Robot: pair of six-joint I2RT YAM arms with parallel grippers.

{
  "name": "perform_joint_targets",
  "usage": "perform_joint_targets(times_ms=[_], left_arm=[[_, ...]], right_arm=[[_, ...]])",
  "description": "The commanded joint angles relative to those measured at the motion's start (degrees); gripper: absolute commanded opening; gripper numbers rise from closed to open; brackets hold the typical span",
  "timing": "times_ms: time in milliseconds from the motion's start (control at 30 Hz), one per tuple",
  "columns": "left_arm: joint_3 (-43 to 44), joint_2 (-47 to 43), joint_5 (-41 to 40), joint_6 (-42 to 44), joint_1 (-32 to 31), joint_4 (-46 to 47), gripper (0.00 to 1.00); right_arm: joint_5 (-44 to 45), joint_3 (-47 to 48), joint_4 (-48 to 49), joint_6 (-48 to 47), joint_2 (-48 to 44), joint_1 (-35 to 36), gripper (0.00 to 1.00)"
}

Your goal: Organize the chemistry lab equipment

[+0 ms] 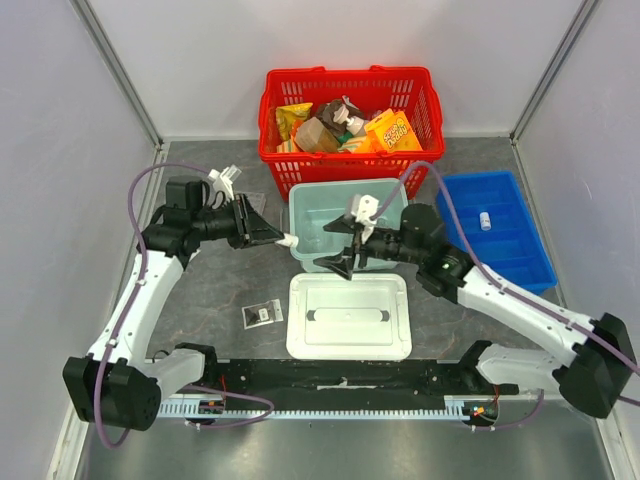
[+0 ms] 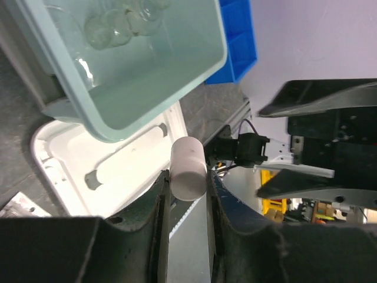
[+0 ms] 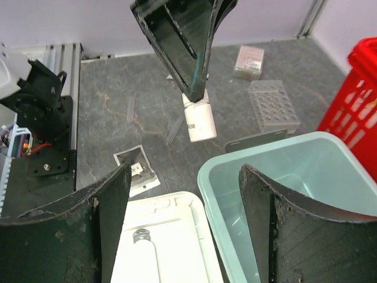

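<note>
My left gripper (image 1: 280, 239) is shut on a tiny white vial (image 1: 289, 241) and holds it above the table, just left of the teal bin (image 1: 306, 200). The left wrist view shows the vial (image 2: 188, 168) pinched between the fingertips, with clear glass flasks (image 2: 112, 26) lying in the bin. My right gripper (image 1: 332, 244) is open and empty over the bin's near left corner, facing the left gripper (image 3: 197, 94). The right wrist view shows the vial (image 3: 199, 119), a clear multi-well plate (image 3: 273, 106), and a flat packet (image 3: 136, 171) on the table.
A white lid (image 1: 349, 316) lies in front of the bin. A blue tray (image 1: 520, 250) at the right holds another vial (image 1: 485, 221). The red basket (image 1: 350, 150) of snack packs stands at the back. A second small packet (image 3: 249, 62) lies near the well plate.
</note>
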Motion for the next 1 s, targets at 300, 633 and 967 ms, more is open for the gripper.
perform_joint_targets(times_ms=[300, 633, 967], left_arm=[[-4.64, -3.06, 7.96, -8.26, -3.19, 10.11, 0.18], [-5.87, -3.15, 8.13, -8.88, -3.45, 11.69, 0.17], [-6.4, -3.23, 8.49, -9.58, -3.46, 12.57, 0.17]], right_arm=[[7.12, 8.4, 0.82, -8.25, 11.31, 7.45, 0.74], [9.14, 9.63, 0.65, -8.43, 13.34, 8.51, 0.48], [10.29, 9.89, -1.1, -8.25, 13.95, 8.59, 0.53]])
